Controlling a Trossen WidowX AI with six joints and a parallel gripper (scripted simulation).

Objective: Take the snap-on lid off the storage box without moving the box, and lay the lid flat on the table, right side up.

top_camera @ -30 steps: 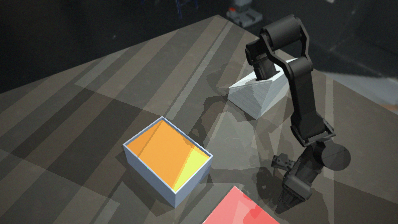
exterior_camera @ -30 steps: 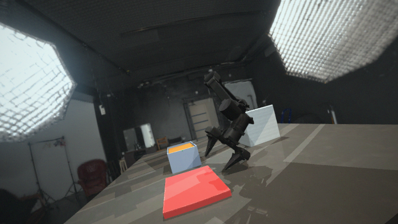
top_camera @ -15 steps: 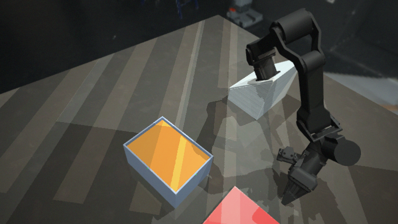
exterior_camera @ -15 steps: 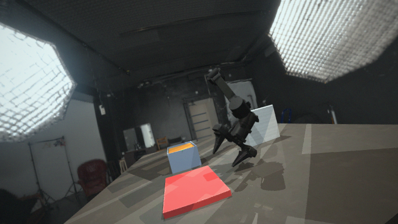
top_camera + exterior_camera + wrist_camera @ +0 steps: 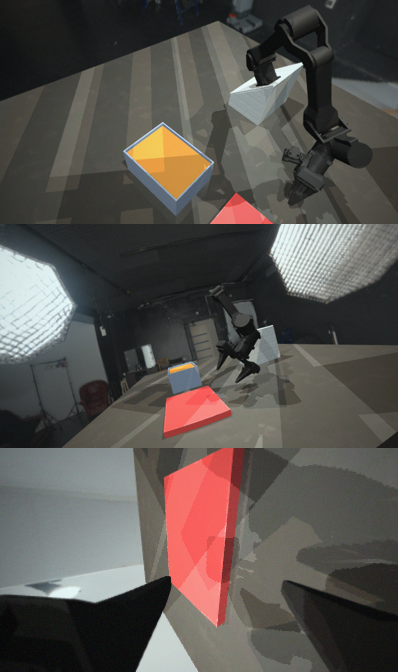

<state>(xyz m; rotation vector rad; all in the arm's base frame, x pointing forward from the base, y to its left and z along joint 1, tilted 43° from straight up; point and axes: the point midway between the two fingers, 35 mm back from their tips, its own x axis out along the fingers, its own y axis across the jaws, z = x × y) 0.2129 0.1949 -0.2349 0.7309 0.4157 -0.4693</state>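
I can read no text, label, brand, number or sign anywhere I look. The red lid [image 5: 194,410], the blue box [image 5: 167,178] with its orange inside, and the pale block [image 5: 259,102] at my base are all plain-faced. The bench [image 5: 83,111] shows only stripes and shadow. The small shapes on the far walls are too blurred to make out as writing.

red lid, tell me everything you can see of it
The red lid is a flat, plain rectangular slab with a matte, plastic-like look. It lies flat on the table, just in front of the blue storage box and apart from it. The open claw hangs off to the right of it, touching nothing. Which face is up cannot be told.
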